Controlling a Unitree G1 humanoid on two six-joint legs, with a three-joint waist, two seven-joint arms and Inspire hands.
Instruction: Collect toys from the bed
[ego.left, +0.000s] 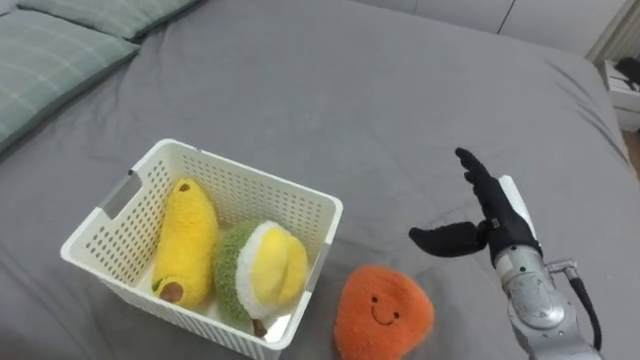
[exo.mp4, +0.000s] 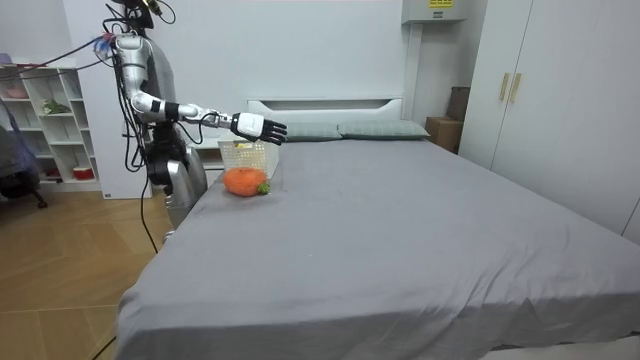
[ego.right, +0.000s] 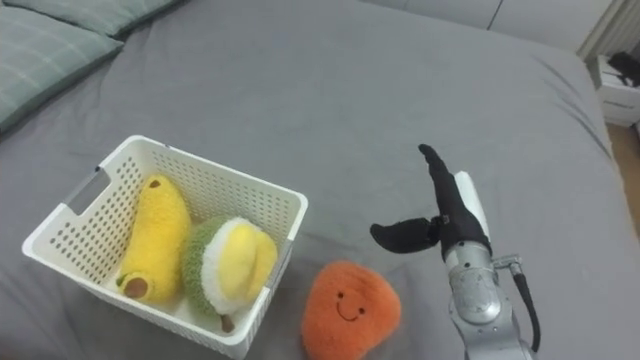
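Observation:
An orange plush toy (ego.left: 382, 310) with a smiling face lies on the grey bed, just right of the white basket (ego.left: 110, 225). Inside the basket lie a yellow banana plush (ego.left: 186, 240) and a green-and-yellow round plush (ego.left: 262, 268). My right hand (ego.left: 492, 215) hovers open above the sheet, up and to the right of the orange toy, fingers straight and thumb spread, holding nothing. In the room view the same hand (exo.mp4: 258, 126) reaches out over the bed past the basket (exo.mp4: 246, 155), and the orange toy (exo.mp4: 242, 181) sits in front of the basket.
Striped green-grey pillows (ego.left: 60, 50) lie at the head of the bed, far left. The grey sheet (ego.left: 380, 110) spreads wide beyond the basket. I stand at the bedside near a white shelf (exo.mp4: 45, 120); wardrobes (exo.mp4: 560, 90) line the room view's right.

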